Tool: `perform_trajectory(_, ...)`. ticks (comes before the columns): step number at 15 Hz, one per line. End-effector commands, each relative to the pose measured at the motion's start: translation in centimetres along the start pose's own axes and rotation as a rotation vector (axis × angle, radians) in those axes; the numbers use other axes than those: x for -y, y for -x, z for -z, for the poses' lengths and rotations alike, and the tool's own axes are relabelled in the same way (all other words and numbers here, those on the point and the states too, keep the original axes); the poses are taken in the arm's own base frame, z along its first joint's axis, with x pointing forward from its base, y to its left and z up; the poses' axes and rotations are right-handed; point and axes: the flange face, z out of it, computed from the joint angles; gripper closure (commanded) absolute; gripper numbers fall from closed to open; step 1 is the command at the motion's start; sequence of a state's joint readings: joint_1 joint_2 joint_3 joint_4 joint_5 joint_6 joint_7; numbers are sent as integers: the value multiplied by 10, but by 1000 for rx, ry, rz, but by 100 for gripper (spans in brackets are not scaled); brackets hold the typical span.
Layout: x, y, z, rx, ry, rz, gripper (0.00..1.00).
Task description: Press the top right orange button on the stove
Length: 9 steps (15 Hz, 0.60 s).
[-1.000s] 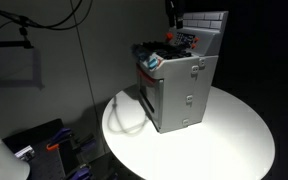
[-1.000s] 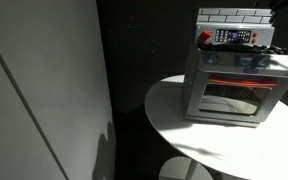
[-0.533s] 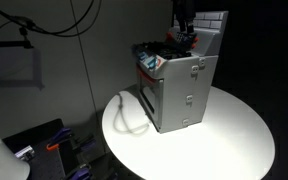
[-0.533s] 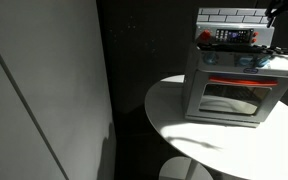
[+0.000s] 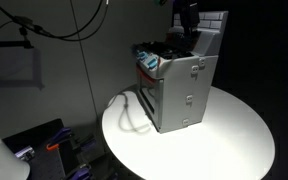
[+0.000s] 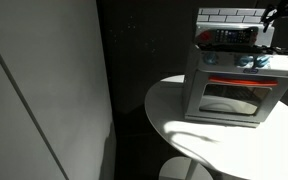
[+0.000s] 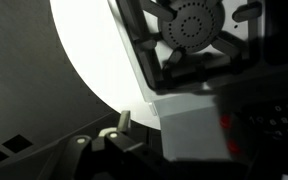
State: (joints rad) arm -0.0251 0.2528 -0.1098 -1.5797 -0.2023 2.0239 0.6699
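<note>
The arm hangs from above, its claw [image 5: 189, 22] over the back of the stove [image 5: 179, 95] on the tabletop [image 5: 234, 130]; I cannot tell whether it is clenched.

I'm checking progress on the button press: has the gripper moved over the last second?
Yes. In an exterior view the gripper has shifted rightwards, closer to the brick back panel of the stove.
</note>
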Motion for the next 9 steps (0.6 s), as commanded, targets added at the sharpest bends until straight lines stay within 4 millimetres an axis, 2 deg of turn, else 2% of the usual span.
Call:
perform_trajectory(1,8,-11,3,-28,18,-23,0)
perform_trajectory(9,18,-21,0,-50,18,-32,0)
